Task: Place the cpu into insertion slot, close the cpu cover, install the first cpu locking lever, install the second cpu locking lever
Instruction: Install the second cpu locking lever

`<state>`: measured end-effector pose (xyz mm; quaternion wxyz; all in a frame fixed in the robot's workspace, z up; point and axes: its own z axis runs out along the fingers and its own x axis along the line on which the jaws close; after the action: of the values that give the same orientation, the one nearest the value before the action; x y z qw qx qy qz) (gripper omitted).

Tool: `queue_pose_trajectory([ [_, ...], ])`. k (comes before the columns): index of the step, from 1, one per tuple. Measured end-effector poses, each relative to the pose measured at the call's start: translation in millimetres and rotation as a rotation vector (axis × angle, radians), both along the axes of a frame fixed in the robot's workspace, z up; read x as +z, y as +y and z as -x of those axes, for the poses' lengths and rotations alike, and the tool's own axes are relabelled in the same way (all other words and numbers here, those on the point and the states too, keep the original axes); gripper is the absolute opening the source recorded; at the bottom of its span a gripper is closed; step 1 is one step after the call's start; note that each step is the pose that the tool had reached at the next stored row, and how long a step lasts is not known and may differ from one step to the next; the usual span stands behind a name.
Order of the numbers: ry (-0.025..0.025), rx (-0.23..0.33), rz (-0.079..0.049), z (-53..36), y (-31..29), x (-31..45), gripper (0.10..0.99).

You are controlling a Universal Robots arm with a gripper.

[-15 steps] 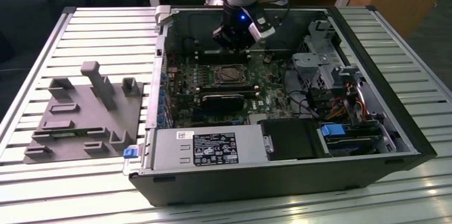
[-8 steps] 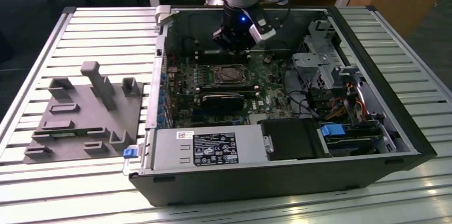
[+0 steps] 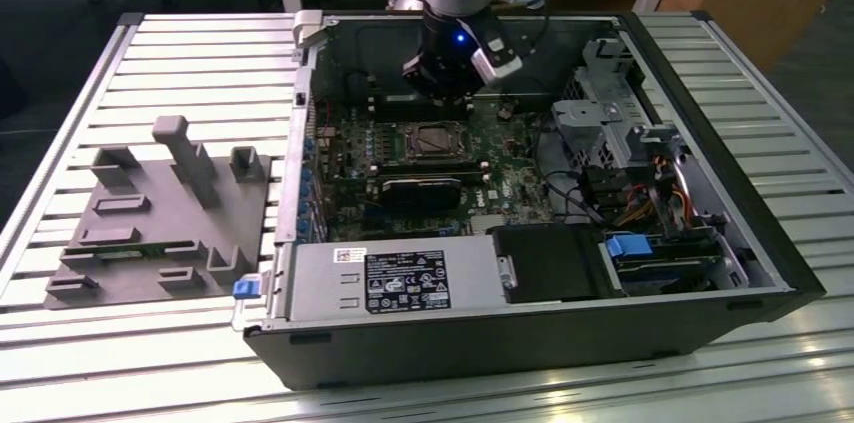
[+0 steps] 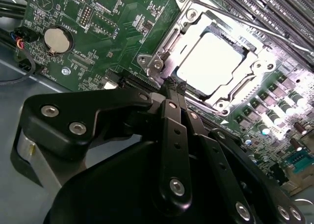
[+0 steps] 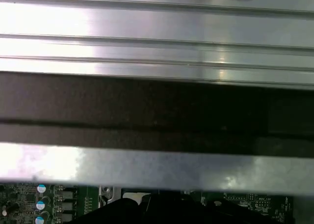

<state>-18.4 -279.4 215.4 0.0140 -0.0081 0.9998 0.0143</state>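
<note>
Grey holder block [image 3: 160,213] at the exterior view's left, on slatted desk [image 3: 80,73]. Open computer case [image 3: 534,343] to its right, green board [image 3: 387,158] inside. Socket [image 3: 437,141] mid-board in exterior view; in second wrist view, chip [image 4: 212,61] seated in socket [image 4: 153,62], pale face up, metal frame cover [image 4: 222,103] lying around it. Round coin battery [image 4: 54,40] on board, well apart from socket. Tool [image 4: 172,88] fingers together, tips just beside socket's edge. In exterior view, tool [image 3: 441,93] hanging over far side of socket.
</note>
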Motion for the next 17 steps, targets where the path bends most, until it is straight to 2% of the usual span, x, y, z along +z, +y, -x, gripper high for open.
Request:
queue_pose_trajectory([
  [17, 0.0002, 0.000, 0.000, -0.3, -14.7, 0.4, 0.106],
])
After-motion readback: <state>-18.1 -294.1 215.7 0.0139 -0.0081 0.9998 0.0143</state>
